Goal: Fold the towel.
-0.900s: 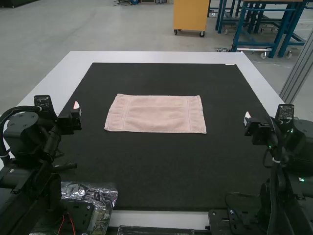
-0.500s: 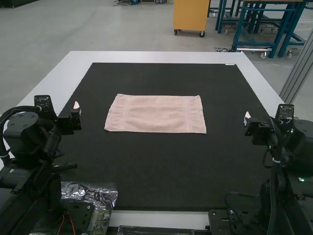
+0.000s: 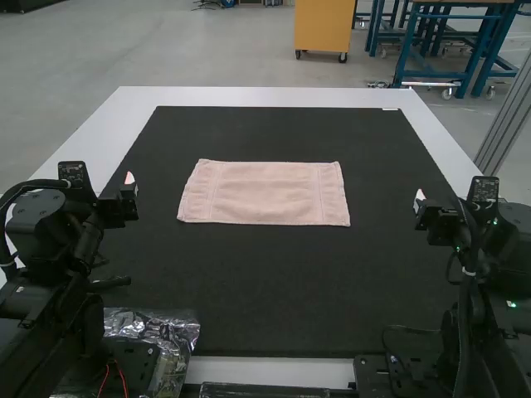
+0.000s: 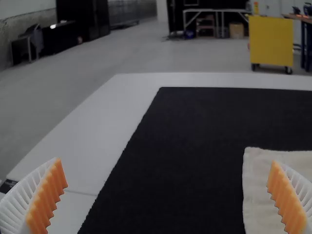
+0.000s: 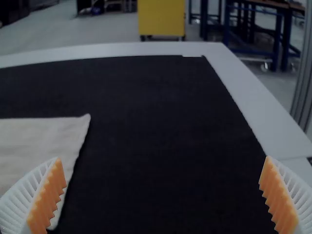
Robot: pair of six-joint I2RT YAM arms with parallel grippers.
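On the desk (image 3: 265,95), a large black mat (image 3: 274,290) with a pale border around its far, left and right sides. On the mat, beyond its middle toward the far side, a pink towel (image 3: 264,192), lying flat and smooth, neither bunched nor lifted, with long sides running left to right. Near each short end, a band woven across from far edge to near edge. Slanting a little on the left, and at the near right corner, drawn out to a slight point.

To the left of the towel and well apart from it, above the left part of the mat, the left end effector (image 3: 130,189): wide open and empty, with white ribbed fingers and orange pads (image 4: 48,200) facing each other across a broad gap.

To the right of the towel, likewise well apart, above the right part of the mat, the right end effector (image 3: 420,200): also wide open, with nothing between the orange pads (image 5: 48,197).

At the near left, beside the base of the left arm, a crumpled sheet of clear, shiny plastic (image 3: 177,330). At the near right, close to the right arm, a thin black cable (image 3: 408,330) in a loose curve. At the far right corner of the mat, a small white strip (image 3: 390,109).
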